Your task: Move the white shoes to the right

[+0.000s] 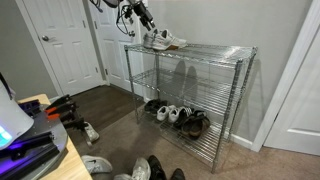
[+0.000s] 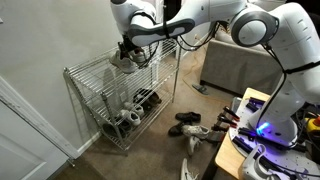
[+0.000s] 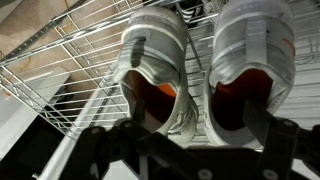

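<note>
Grey-walled room, white doors, one three-shelf wire rack (image 1: 200, 82) against the wall in an exterior view. White shoes (image 1: 165, 41) sit on the top shelf (image 1: 215, 50) at its door-side end, with the rest of that shelf bare. Gripper (image 1: 147, 28) hangs just above and behind them. Too small here to read the jaws. The bottom shelf holds a mixed row of other shoes (image 1: 178, 116), roughly five, count not certain. More loose shoes (image 1: 90, 131) are on the floor, at least four.

Exterior view from the opposite side: arm (image 2: 205, 25) reaches over the rack (image 2: 100, 110), gripper (image 2: 130, 48) right at the white shoes (image 2: 121, 61) on top. Contact or not, cannot tell. Two dark shoes (image 2: 188, 121) and at least two whitish shoes (image 2: 197, 141) lie on the carpet.

Wrist view: exactly two white shoes, one (image 3: 150, 55) beside the other (image 3: 250, 45), openings facing the camera, close together on the wire. Fingers (image 3: 95, 150) are spread wide at frame bottom, gripper (image 3: 190, 150) holding nothing.

Judgement: this is the approach/pre-grasp step, with no shift done yet. The next move needs the jaws down over the adjoining inner collars, or one shoe at a time, then a close and a slide or lift along the bare shelf. Watch for laces snagging the wire.
</note>
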